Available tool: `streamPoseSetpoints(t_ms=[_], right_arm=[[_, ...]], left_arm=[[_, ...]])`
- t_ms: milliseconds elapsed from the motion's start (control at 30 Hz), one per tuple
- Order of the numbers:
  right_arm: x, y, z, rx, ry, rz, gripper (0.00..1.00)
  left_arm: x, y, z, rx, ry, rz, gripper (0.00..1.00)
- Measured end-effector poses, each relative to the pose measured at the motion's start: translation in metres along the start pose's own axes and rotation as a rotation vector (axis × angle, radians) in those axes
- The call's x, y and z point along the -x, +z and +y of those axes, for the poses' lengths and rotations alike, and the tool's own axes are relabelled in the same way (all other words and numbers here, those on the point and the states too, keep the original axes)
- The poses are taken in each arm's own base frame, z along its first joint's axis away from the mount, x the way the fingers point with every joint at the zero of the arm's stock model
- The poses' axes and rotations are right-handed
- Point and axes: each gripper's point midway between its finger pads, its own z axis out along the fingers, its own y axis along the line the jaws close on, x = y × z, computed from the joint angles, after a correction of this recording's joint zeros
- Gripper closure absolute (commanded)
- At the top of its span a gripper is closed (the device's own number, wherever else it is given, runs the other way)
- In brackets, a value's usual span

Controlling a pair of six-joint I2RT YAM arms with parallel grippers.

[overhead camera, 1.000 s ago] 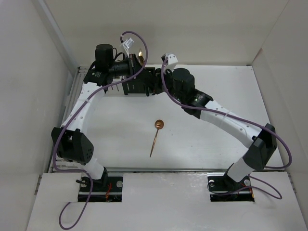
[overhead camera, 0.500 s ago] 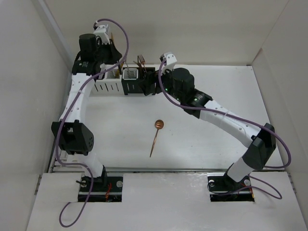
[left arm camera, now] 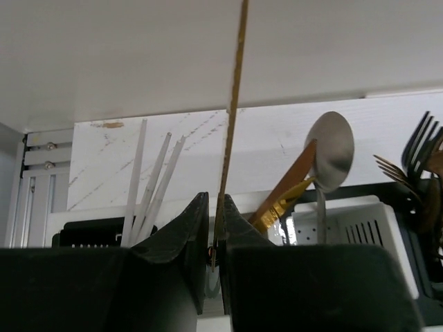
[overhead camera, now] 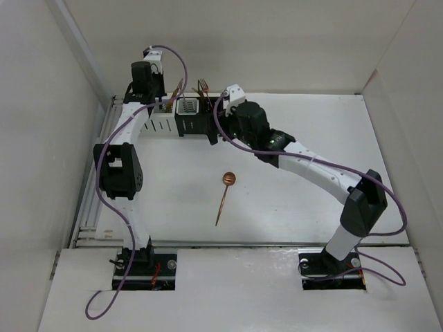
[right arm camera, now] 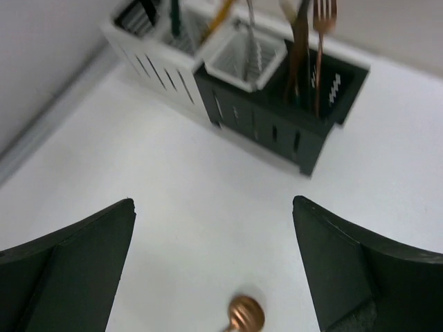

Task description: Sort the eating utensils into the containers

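The containers (overhead camera: 181, 122) stand in a row at the back left, white caddies (right arm camera: 160, 50) on the left and black ones (right arm camera: 299, 119) on the right. My left gripper (left arm camera: 215, 200) hovers just above them (overhead camera: 163, 102), shut on a thin gold utensil (left arm camera: 232, 104) that sticks straight up. Pale chopsticks (left arm camera: 156, 178), gold knives (left arm camera: 291, 185), a silver spoon (left arm camera: 331, 149) and dark forks (left arm camera: 422, 149) stand in the caddies. A copper spoon (overhead camera: 225, 190) lies alone mid-table. My right gripper (right arm camera: 213, 204) hangs open near the black caddy that holds copper forks (right arm camera: 322, 28).
White walls enclose the table on the left, back and right. A metal rail (overhead camera: 93, 187) runs along the left edge. Purple cables (overhead camera: 174, 59) loop over both arms. Bare tabletop (overhead camera: 332, 131) spreads to the right of the caddies.
My right gripper has opened and come down a little. The left arm has swung left over the white caddies, still holding the gold utensil.
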Motion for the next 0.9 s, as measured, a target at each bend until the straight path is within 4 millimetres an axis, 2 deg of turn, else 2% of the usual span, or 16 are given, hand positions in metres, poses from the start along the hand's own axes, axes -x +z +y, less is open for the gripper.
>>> streamPoseSetpoints(t_ms=[67,100,200,233,267,333,400,500,567,700,800,900], right_arm=[[-0.033,0.005,-0.010,-0.050,0.003,0.103,0.00],[-0.050,0.005,-0.015,-0.079,0.006,0.161,0.00],[-0.095,0.004,-0.028,-0.148,0.019,0.290,0.00],[-0.105,0.000,-0.033,-0.172,0.022,0.322,0.00],[-0.115,-0.003,-0.037,-0.194,0.029,0.348,0.00],[-0.129,-0.009,-0.042,-0.228,0.042,0.385,0.00],[-0.139,-0.016,-0.046,-0.259,0.057,0.420,0.00],[-0.151,-0.025,-0.052,-0.309,0.082,0.465,0.00],[-0.157,-0.031,-0.054,-0.342,0.102,0.491,0.00],[-0.175,-0.035,-0.046,-0.365,0.168,0.541,0.07],[-0.200,-0.031,-0.038,-0.365,0.213,0.597,0.11],[-0.231,-0.031,-0.030,-0.375,0.227,0.673,0.15]], left_arm=[[-0.003,0.006,0.004,0.017,0.012,-0.012,1.00],[-0.004,0.008,0.005,0.021,0.018,-0.019,0.94],[-0.012,0.012,0.005,0.019,0.038,-0.034,0.87],[-0.017,0.013,0.005,0.014,0.043,-0.031,0.81],[-0.022,0.014,0.004,0.009,0.047,-0.023,0.57],[-0.034,0.016,0.003,-0.001,0.056,-0.003,0.36],[-0.044,0.016,0.003,0.001,0.053,0.017,0.22],[-0.052,0.015,0.008,0.029,0.056,0.043,0.13],[-0.057,0.012,0.014,0.068,0.058,0.066,0.03],[-0.063,-0.004,0.038,0.210,0.042,0.151,0.00],[-0.049,-0.028,0.051,0.298,0.019,0.178,0.00],[-0.027,-0.065,0.058,0.337,-0.012,0.168,0.00]])
